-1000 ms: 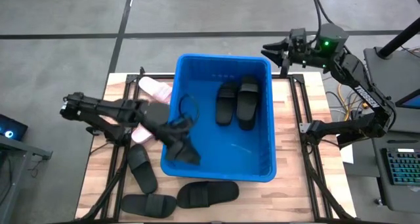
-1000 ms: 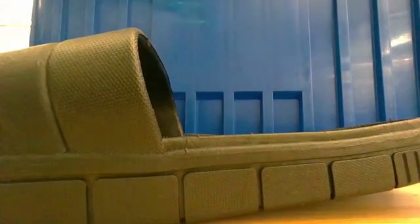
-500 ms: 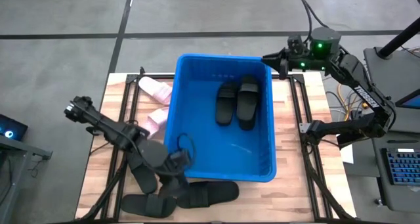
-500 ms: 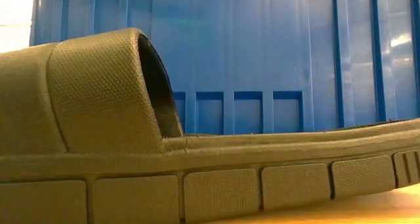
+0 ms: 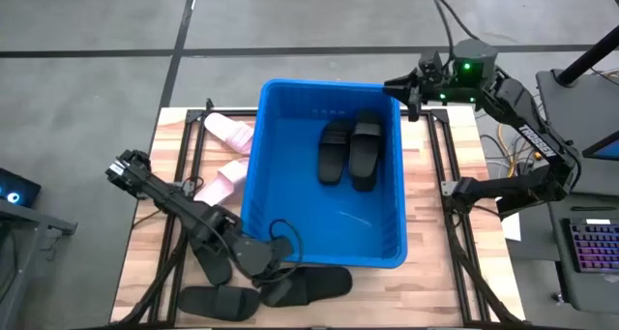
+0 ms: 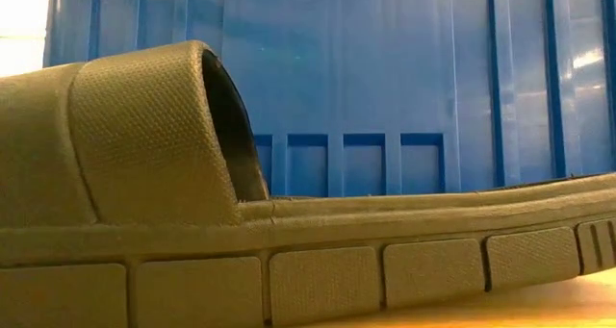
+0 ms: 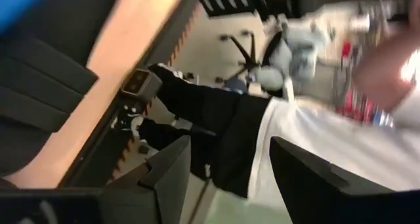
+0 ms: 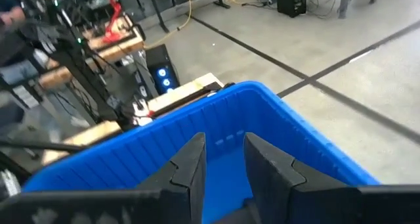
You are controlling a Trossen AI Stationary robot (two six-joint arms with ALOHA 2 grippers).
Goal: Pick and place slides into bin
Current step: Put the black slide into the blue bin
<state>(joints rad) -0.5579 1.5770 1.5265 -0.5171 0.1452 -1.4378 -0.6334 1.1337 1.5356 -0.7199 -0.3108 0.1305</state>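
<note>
Far left: logged the left arm reaching in across the tabletop (image 5: pixel 435 272) from its left edge. Noted two pink slides (image 5: pixel 227 130) just beside the bin's left wall, not yet picked up. Counted three black slides on the boards near the front, one of them (image 5: pixel 319 285) just ahead of the bin's front wall.

Placed the left gripper (image 5: pixel 276 275) still well up at the bin's front-left corner, over the strap end of that slide; a second ago had it up over the bin's left rim, so marked a swing forward and down. Fingers (image 7: pixel 172 168) moderately apart, nothing between them. Not touching the slide yet. Read as the approach to the next pick, grasp not yet made.

Centre: bin (image 5: pixel 329 84) with two black slides (image 5: pixel 366 148) side by side toward the far end; same count as a second ago, so no gain.

Right: found the right gripper (image 5: pixel 398 86) waiting at the bin's far right corner, shifted a little. Fingers (image 8: pixel 191 166) narrowing, a slim gap left, empty.
</note>
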